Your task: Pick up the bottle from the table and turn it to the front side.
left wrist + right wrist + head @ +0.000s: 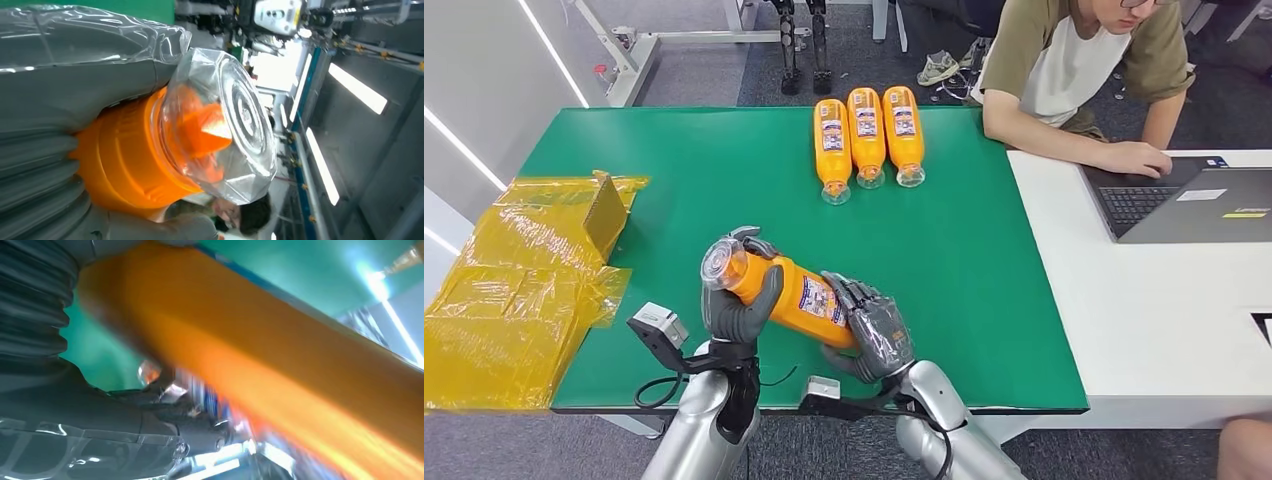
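Both hands hold one orange bottle above the near part of the green table, its label facing up. My left hand grips the neck just below the clear cap. My right hand wraps the base end. In the left wrist view the clear cap and orange neck sit close against my left hand. The right wrist view looks along the blurred orange bottle held by my right hand.
Three more orange bottles lie side by side at the table's far middle, caps toward me. Yellow plastic wrapping and a cardboard piece cover the left edge. A person works at a laptop on the white table to the right.
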Motion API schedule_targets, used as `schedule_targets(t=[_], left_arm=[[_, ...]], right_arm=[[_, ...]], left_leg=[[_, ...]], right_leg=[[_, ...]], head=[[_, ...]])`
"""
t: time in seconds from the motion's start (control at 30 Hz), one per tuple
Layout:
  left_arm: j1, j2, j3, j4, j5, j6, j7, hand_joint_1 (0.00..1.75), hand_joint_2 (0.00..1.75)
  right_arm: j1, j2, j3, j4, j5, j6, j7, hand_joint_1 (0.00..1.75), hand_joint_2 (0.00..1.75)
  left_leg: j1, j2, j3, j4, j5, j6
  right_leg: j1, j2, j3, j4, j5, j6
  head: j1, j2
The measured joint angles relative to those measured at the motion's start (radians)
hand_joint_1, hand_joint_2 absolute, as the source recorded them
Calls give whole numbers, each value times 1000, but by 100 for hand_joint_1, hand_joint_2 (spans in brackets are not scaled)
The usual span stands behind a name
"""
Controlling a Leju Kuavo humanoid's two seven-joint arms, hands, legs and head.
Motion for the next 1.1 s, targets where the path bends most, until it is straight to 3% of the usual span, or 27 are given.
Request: schedule_targets(t=[0.1, 0.33, 0.47, 0.57, 0.67, 0.77, 0.9, 1.0, 1.1], left_arm=[[0, 0, 0, 0, -5, 12, 0, 175, 175], [0, 0, 0, -2, -17, 64, 7, 175, 175], [2, 6, 0, -47, -94, 278, 21, 175, 175], [4, 23, 2, -112, -214, 496, 51, 175, 175], [6, 44, 8, -165, -309, 603, 79, 175, 175], [22, 50, 50, -227, -563, 671, 107, 175, 175], [28, 31, 245, -340, -1102, 700, 112, 175, 175], [18, 28, 363, -388, -1230, 702, 146, 175, 175], [-27, 73, 406, -376, -1338, 702, 283, 175, 175]], right_arm=[[23, 18, -11, -30, -18, -52, -36, 0, 175], [97, 75, -107, -142, -22, -56, -179, 0, 175], [171, 145, -214, -235, -26, -56, -299, 0, 175], [197, 162, -249, -295, -71, -56, -310, 0, 175], [208, 163, -261, -333, -99, -55, -312, 0, 175], [217, 163, -266, -367, -165, -55, -312, 0, 175], [234, 163, -276, -420, -234, -55, -313, 0, 175], [246, 163, -284, -451, -263, -55, -315, 0, 175], [265, 163, -290, -488, -298, -55, -315, 0, 175]], left_leg=[[0, 0, 0, 0, 0, 0], [0, 0, 0, 0, 0, 0], [0, 0, -1, 0, 0, 0], [0, -1, -1, -1, 0, 0], [0, -1, -1, -1, 0, 0], [0, -1, -2, -1, 0, 0], [0, 0, -1, -1, 0, 0], [0, 0, -1, -1, 0, -1], [1, -1, -2, -1, 2, -2]], right_leg=[[0, 0, 0, 0, 0, 0], [0, 0, 0, 0, 0, 0], [0, 0, -1, 0, 0, 0], [0, -1, -1, 1, 0, 0], [0, -1, -1, 1, 0, 0], [0, -1, -1, 1, 0, 0], [0, 0, -2, 1, 0, 0], [0, 0, -2, 1, 0, 0], [0, -1, -2, 2, 0, -1]], head=[[0, 0], [0, 0], [0, 0], [1, 0], [1, 0], [1, 0], [1, 0], [1, 0], [1, 0]])
